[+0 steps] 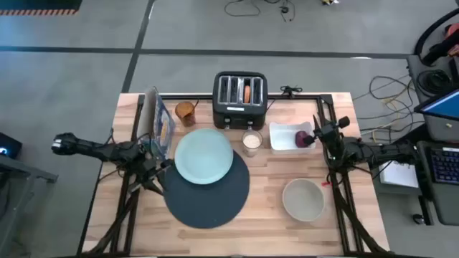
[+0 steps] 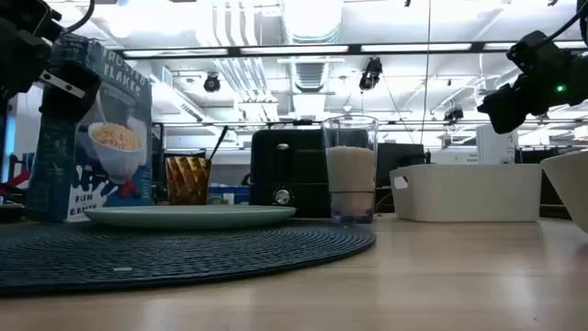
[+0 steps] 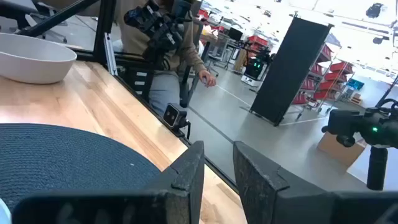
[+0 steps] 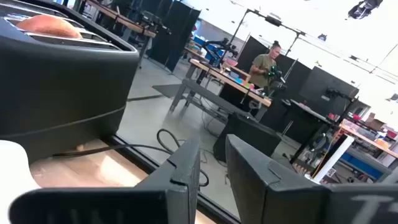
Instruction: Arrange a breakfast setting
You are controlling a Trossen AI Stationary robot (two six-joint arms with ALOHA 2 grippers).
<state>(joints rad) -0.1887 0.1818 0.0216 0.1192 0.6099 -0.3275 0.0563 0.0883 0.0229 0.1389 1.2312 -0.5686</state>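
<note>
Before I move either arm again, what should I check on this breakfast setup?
1. Plate centred on placemat: not ok, it overhangs the far edge.
2. Bowl on plate: not ok, it sits on bare table.
3. Bagel out of toaster: not ok, it is in a slot.
4. Fruit out of tray: not ok.
5. Spoon located: cannot tell.
6. Left tool and right tool empty: ok.

Wooden table (image 1: 265,215) fills centre frame. On it: dark-blue placemat (image 1: 208,192) lower centre, beige bowl (image 1: 303,198) lower right, toaster (image 1: 240,100) top centre, milk glass (image 1: 251,143) just below it, white tray (image 1: 285,137) to its right, amber glass (image 1: 186,112) and cereal box (image 1: 159,122) upper left.
</note>
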